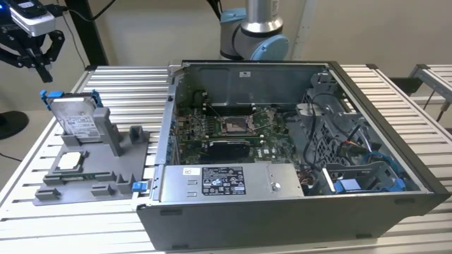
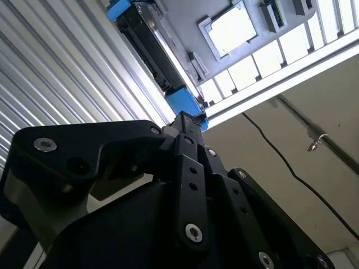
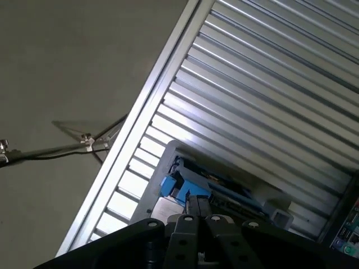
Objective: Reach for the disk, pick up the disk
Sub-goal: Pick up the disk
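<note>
- Fingers (image 1: 45, 71) closed and empty in the exterior view; gripper (image 1: 32, 66) hangs above the disk (image 1: 74, 119), which stands upright in a grey holder (image 1: 99, 169).
- Second wrist view: disk (image 2: 147, 45) edge-on, beyond the fingertip.
- First wrist view: disk (image 3: 185, 188) just past the fingertip, on slatted table (image 3: 269, 84).

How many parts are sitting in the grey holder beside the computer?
2. The disk stands upright at the rear of the grey holder in the exterior view; a square chip lies flat in front of it. Others may be hidden.
</note>
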`<state>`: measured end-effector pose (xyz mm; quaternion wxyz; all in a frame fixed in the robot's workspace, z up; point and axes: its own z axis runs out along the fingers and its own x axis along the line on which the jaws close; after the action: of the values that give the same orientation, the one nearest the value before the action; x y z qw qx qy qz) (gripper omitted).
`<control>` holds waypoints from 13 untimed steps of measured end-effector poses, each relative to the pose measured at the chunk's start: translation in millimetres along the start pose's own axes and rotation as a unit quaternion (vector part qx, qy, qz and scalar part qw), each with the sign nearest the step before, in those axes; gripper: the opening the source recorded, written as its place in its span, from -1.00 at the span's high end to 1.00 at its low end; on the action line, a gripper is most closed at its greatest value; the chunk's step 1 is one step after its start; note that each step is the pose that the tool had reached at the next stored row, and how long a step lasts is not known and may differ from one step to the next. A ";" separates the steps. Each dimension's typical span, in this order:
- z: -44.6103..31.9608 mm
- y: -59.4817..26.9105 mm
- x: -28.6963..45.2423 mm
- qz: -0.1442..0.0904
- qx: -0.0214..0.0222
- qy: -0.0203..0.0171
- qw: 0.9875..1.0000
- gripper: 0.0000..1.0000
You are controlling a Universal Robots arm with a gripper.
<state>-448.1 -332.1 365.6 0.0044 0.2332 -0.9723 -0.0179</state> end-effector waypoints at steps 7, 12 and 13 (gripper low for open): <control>0.0 0.0 0.0 -0.001 0.000 0.000 1.000 1.00; 0.0 0.0 0.0 -0.027 0.000 0.001 1.000 1.00; 0.0 0.0 0.0 -0.034 0.000 0.001 0.999 1.00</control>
<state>-448.1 -332.1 365.5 0.0050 0.2659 -0.9638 -0.0177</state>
